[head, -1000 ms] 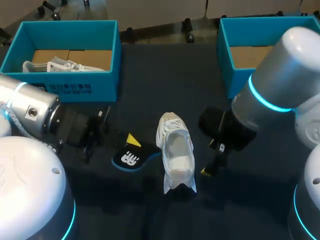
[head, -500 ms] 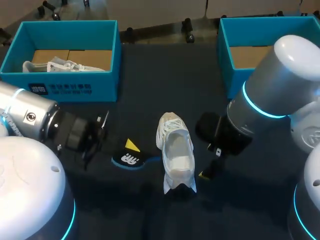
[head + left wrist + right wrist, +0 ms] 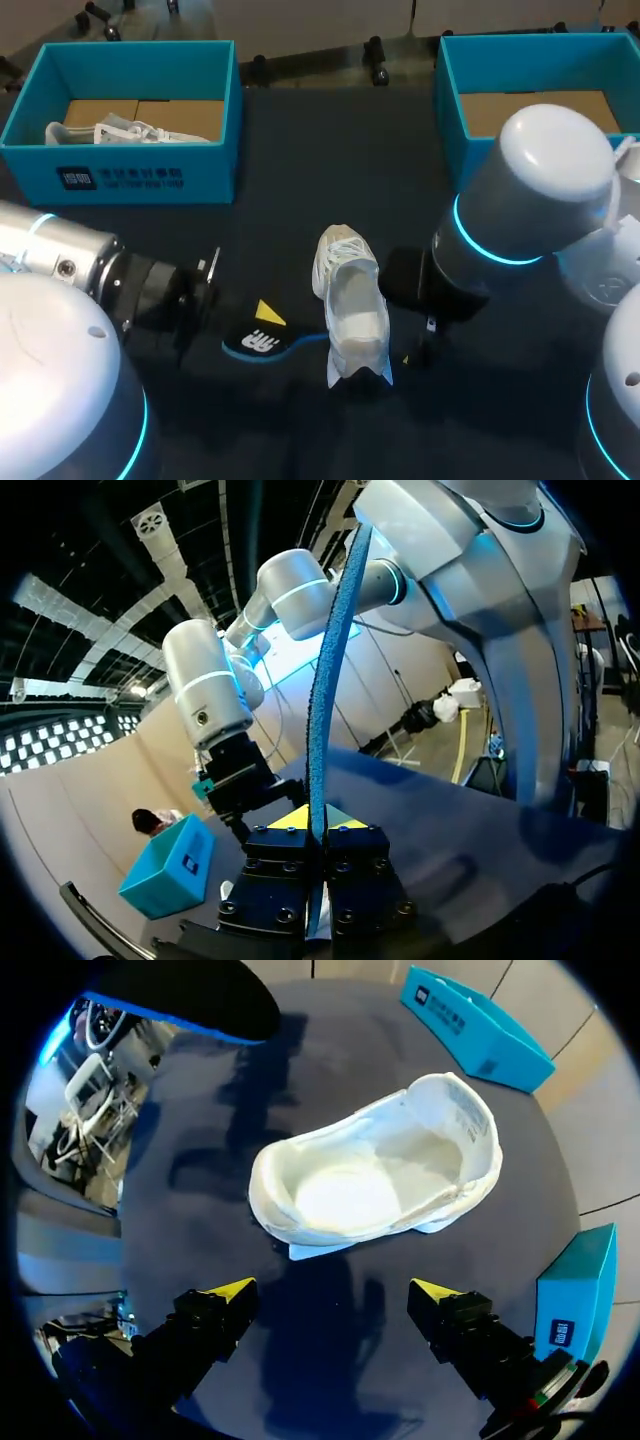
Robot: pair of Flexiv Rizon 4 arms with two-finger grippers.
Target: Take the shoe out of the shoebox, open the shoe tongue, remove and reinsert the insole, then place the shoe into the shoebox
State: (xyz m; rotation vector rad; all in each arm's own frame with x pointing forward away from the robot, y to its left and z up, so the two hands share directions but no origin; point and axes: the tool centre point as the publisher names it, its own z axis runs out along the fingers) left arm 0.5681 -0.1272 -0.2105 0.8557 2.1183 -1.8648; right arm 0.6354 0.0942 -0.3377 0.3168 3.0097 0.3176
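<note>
Dark bench (image 3: 330, 150) is carrying the white shoe (image 3: 352, 300), which is lying near its middle, outside the left shoebox (image 3: 130, 178) and the right shoebox (image 3: 450, 110). Left pincer (image 3: 318, 825) is clenching the black insole (image 3: 330, 660) edge-on, just beside the shoe. Right pincer (image 3: 335, 1295) is hanging released, fingers wide apart, with the shoe ahead of it.

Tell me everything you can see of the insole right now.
The insole is out of the white shoe and lies tilted beside it. It is thin, its face black with a white mark, its edge blue. The left gripper is shut on one end. In the left wrist view it runs edge-on as a blue textured strip out from between the fingers. Whether its far end touches the shoe, I cannot tell.
</note>
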